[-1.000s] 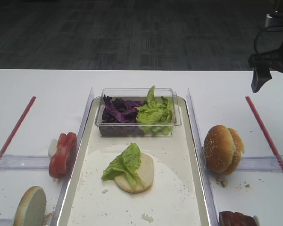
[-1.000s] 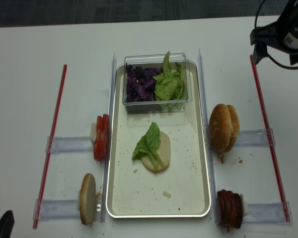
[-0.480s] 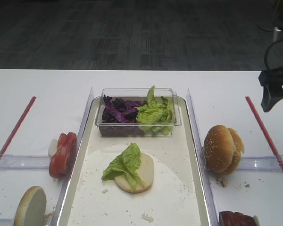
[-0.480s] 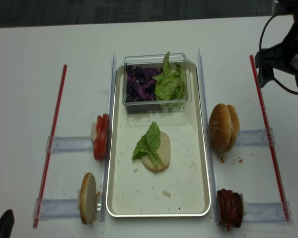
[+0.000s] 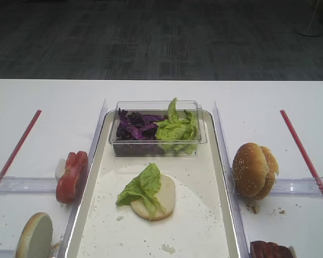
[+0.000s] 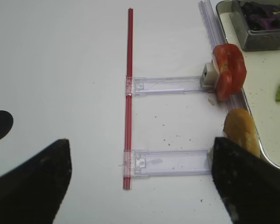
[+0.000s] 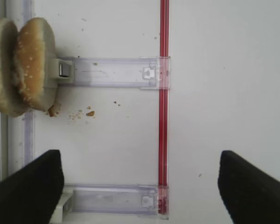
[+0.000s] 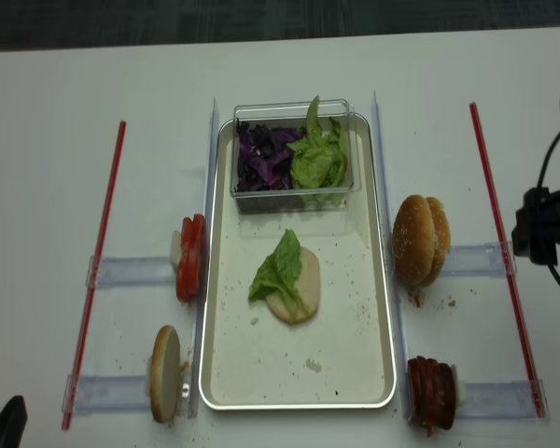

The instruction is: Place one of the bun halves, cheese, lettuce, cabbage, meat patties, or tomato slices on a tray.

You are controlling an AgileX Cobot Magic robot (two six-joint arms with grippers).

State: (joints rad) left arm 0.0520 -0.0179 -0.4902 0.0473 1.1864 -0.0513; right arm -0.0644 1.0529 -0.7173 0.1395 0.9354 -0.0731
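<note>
A lettuce (image 8: 280,269) leaf lies on a bun half (image 8: 297,287) in the tray (image 8: 299,399); both grippers (right (image 7: 140,186), left (image 6: 140,186)) hang released, empty.

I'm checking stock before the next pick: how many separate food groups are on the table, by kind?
Bun groups: 3 (disc on tray, seeded pair right, lone half left)
Lettuce: 2 (leaf on disc, tub portion)
Cabbage: 1
Tomato slices: 1 stack
Meat patties: 1 stack
Total: 8
</note>
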